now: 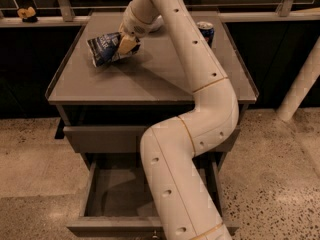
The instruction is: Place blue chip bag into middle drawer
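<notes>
The blue chip bag (pixel 106 48), crinkled dark-blue foil with white patches, hangs just above the left rear of the cabinet top (pixel 150 79) and casts a shadow on it. My gripper (pixel 128 44) is shut on the bag's right end. The middle drawer (pixel 114 196) stands pulled open at the bottom of the cabinet, below and in front of the bag. Its grey inside shows on the left. My arm hides its right part.
A blue soda can (pixel 205 32) stands at the back right of the cabinet top. The upper drawer front (pixel 100 137) is closed. My white arm (pixel 200 134) crosses the cabinet's front. A white post (pixel 300 86) stands to the right and a rail runs behind.
</notes>
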Available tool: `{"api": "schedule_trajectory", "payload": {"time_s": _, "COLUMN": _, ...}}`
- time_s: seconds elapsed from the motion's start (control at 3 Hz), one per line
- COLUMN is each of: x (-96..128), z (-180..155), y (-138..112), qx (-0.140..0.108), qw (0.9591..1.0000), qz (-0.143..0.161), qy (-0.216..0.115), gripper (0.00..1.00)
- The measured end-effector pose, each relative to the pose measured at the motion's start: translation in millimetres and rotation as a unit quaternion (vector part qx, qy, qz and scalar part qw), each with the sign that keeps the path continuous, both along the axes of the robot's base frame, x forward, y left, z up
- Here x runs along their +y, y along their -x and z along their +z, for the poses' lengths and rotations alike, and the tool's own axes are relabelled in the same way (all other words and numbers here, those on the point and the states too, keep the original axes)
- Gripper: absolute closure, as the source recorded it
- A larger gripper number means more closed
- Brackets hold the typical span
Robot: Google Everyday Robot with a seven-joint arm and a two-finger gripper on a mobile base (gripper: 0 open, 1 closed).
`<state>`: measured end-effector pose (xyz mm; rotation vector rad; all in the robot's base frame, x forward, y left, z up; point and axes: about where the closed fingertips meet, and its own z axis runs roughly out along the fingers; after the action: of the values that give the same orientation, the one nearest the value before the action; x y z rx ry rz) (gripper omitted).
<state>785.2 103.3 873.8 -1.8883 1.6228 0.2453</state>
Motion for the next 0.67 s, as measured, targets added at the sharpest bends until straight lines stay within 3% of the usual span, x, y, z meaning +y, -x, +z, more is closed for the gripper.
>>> {"api": "schedule_trajectory", "payload": {"time_s": 0.33, "x": 5, "z": -1, "y": -4, "qx": -0.004, "qw": 1.0, "qz": -0.002, "qy": -0.006, "gripper": 1.0}}
{"api": "schedule_trajectory", "payload": {"time_s": 0.67, "x": 2, "z": 12, "y": 8, "qx": -0.002, "qw": 1.0, "qz": -0.007, "qy": -0.002, "gripper": 1.0}}
